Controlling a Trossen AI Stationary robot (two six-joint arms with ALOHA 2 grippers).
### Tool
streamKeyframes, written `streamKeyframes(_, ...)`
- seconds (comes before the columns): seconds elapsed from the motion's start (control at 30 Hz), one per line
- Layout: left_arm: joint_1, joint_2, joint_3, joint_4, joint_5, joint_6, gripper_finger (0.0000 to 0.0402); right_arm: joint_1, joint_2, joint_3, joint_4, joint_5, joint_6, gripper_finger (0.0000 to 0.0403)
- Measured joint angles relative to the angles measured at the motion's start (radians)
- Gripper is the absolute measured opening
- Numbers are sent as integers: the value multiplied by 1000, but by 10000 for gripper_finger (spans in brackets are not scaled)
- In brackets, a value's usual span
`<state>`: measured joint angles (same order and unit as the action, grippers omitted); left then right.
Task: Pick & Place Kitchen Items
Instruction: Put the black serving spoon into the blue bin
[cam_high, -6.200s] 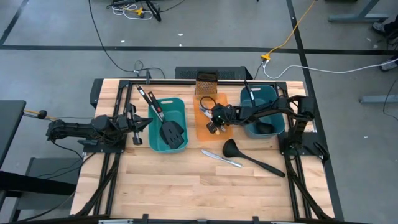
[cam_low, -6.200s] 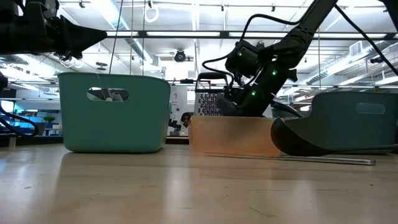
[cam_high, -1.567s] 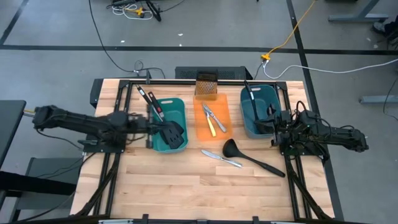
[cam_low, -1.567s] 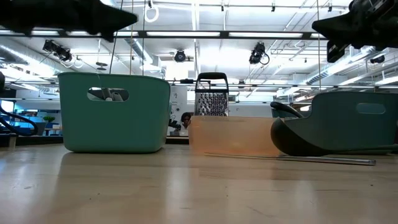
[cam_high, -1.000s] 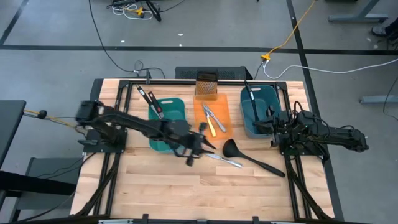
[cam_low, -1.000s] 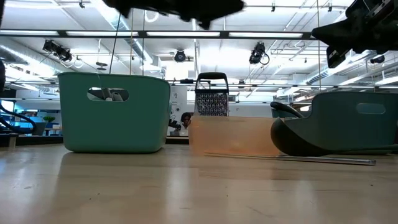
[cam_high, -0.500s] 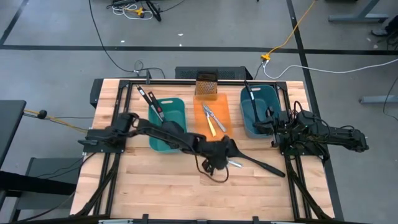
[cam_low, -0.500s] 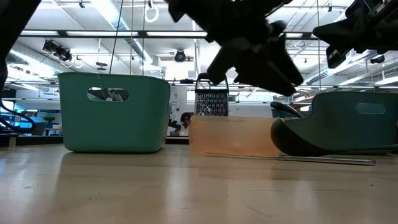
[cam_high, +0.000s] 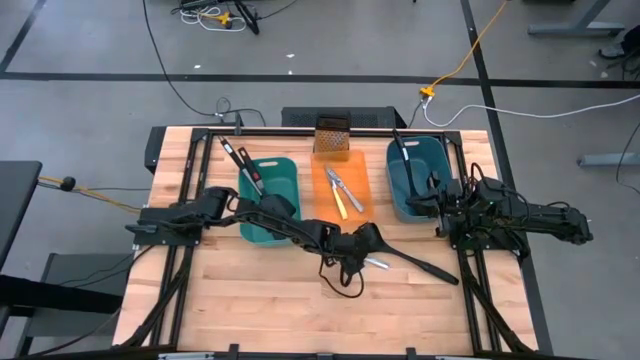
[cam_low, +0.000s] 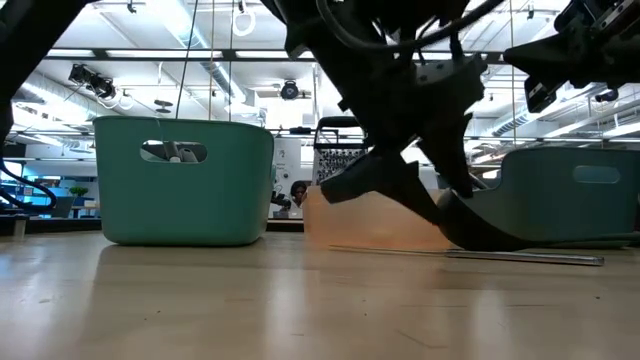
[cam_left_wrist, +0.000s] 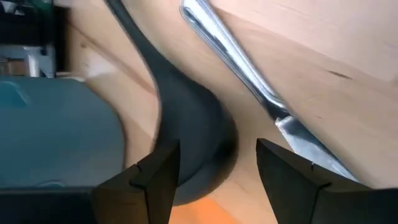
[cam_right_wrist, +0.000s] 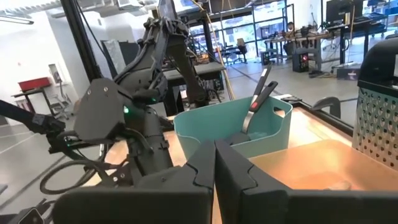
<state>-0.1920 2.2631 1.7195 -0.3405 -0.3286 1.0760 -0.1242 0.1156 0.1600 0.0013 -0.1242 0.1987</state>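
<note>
A ladle (cam_high: 405, 257) lies just beside a table knife (cam_high: 372, 262).

Black ladle (cam_high: 405, 258) and silver table knife (cam_left_wrist: 261, 93) lie side by side on bare wood.

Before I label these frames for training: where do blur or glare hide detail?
Left wrist view: the black plastic ladle and silver table knife are smeared. Low view: bright ceiling lights leave the left gripper a dark silhouette. High view: evenly lit.

Matt black ladle (cam_left_wrist: 186, 137); shiny metal knife (cam_left_wrist: 249, 81); pale wood table (cam_high: 260, 290).
</note>
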Motion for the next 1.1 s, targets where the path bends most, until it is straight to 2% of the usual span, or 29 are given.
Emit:
streamKeyframes(0.57, 32, 13, 1, -49, 70, 10, 211, 0, 0, 0, -12, 0, -11, 7)
streamKeyframes(1.1, 45, 14, -1, -46, 7, 43, 101, 0, 0, 0, -11, 0, 0, 7)
